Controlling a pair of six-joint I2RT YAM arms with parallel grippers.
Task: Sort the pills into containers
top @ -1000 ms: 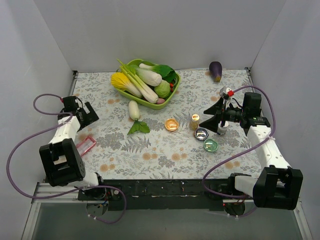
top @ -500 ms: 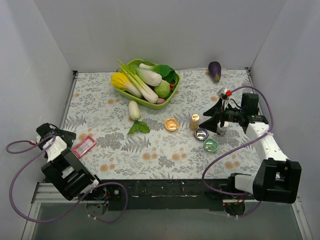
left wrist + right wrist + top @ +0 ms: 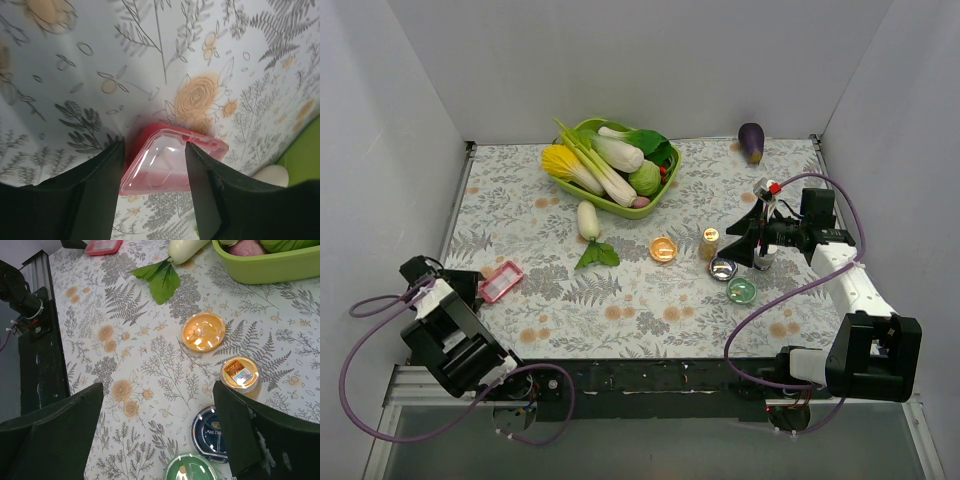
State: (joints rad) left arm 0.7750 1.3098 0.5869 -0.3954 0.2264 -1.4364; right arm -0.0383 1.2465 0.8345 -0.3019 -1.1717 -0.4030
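The container [image 3: 501, 281] is a flat pink-red translucent box lying on the flowered cloth at the left; it also shows far off in the right wrist view [image 3: 102, 246]. My left gripper [image 3: 472, 285] reaches in low from the table's left edge. In the left wrist view one corner of the container [image 3: 170, 162] sits wedged between my left gripper's [image 3: 154, 150] fingers, which press its two sides. No pills can be made out. My right gripper [image 3: 745, 243] hangs wide open over the cloth [image 3: 157, 390], with nothing between its fingers.
Under the right gripper stand an amber gold-capped bottle [image 3: 709, 242] [image 3: 240, 373], an orange round dish [image 3: 663, 249] [image 3: 203, 331], a dark blue round case [image 3: 723, 267] [image 3: 212, 432] and a green one [image 3: 741, 290]. A green bowl [image 3: 620, 208] of vegetables, a white radish [image 3: 587, 220] and an eggplant [image 3: 751, 141] lie farther back.
My left arm swung down from the back left to the container and its jaws closed in on it. The container slid a little up and right and turned. The right arm barely moved.
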